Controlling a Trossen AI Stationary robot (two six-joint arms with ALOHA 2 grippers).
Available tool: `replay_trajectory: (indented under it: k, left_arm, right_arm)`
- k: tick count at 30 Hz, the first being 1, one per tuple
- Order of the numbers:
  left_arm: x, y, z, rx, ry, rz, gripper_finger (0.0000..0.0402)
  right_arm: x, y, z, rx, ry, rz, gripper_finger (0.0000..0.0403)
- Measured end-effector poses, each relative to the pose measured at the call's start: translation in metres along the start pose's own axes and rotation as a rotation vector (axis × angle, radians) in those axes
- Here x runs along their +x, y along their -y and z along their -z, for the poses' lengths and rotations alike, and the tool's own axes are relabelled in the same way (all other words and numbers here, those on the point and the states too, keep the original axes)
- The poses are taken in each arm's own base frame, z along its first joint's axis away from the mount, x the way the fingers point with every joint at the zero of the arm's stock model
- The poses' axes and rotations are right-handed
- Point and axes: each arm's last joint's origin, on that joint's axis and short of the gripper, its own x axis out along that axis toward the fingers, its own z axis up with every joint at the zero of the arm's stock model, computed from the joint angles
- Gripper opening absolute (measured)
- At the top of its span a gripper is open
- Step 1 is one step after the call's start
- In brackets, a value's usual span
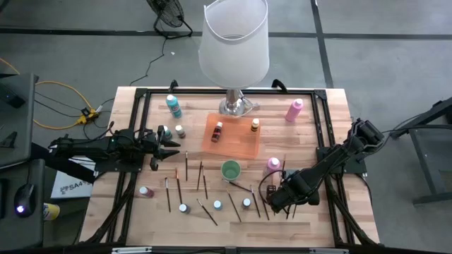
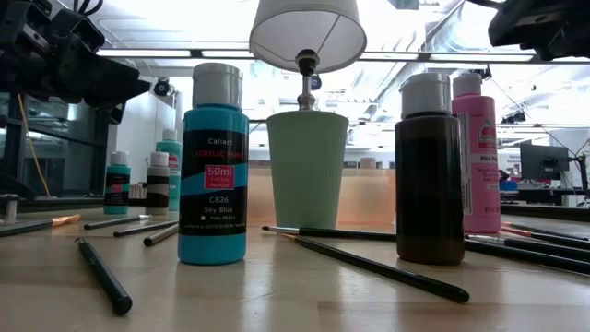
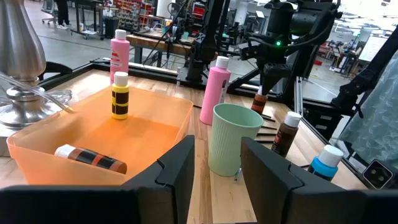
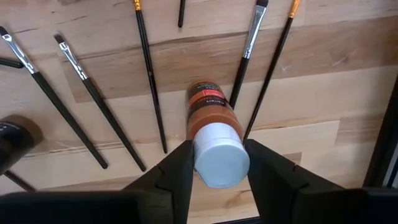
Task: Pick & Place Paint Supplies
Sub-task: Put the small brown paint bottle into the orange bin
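Observation:
My right gripper (image 1: 272, 200) points down at the table's near right, closing around a brown paint bottle (image 4: 208, 106) with a white cap that stands among dark-handled brushes (image 4: 149, 74). My left gripper (image 3: 217, 174) waits level at the left edge (image 1: 173, 148), open with nothing between its fingers. An orange tray (image 1: 244, 144) at mid-table holds a standing yellow-and-black bottle (image 3: 120, 96) and a lying brown one (image 3: 87, 158). More small bottles (image 1: 217, 204) stand upright near the front edge. My right gripper has the brown bottle's white cap (image 4: 217, 155) between its two fingers, one on each side of the cap. The fingers come from above, pointing down. The bottle stands upright below them; in the left wrist view its base (image 3: 259, 111) looks set on the table.
A white-shaded lamp (image 1: 235, 42) stands behind the tray. A green cup (image 1: 230, 169) and a pink bottle (image 1: 273, 164) stand close to my right gripper. A second pink bottle (image 1: 294, 109) and a teal one (image 1: 174, 106) stand at the back. Brushes (image 1: 201, 180) lie scattered across the front.

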Motion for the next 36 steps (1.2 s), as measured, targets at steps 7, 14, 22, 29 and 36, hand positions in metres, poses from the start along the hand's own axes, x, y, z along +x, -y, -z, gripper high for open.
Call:
replay_trajectory:
  k: [7,14,22,29,36]
  left_arm:
    - [0.0,0.0,0.0,0.0,0.0,0.0,0.0126]
    - [0.0,0.0,0.0,0.0,0.0,0.0,0.0126]
    - [0.0,0.0,0.0,0.0,0.0,0.0,0.0126]
    - [0.0,0.0,0.0,-0.031,-0.001,0.0,0.0126]
    - [0.0,0.0,0.0,-0.05,0.0,0.0,0.0126]
  right_arm:
    - [0.0,-0.003,0.001,-0.001,-0.022,-0.019,0.0124]
    - [-0.017,-0.003,0.005,-0.021,-0.086,-0.092,0.0117]
    - [-0.068,0.005,-0.001,-0.066,-0.064,-0.32,0.0117]
    - [-0.108,-0.002,-0.021,-0.139,0.039,-0.533,0.0118]
    - [-0.138,-0.025,-0.056,-0.233,0.139,-0.633,0.0121]
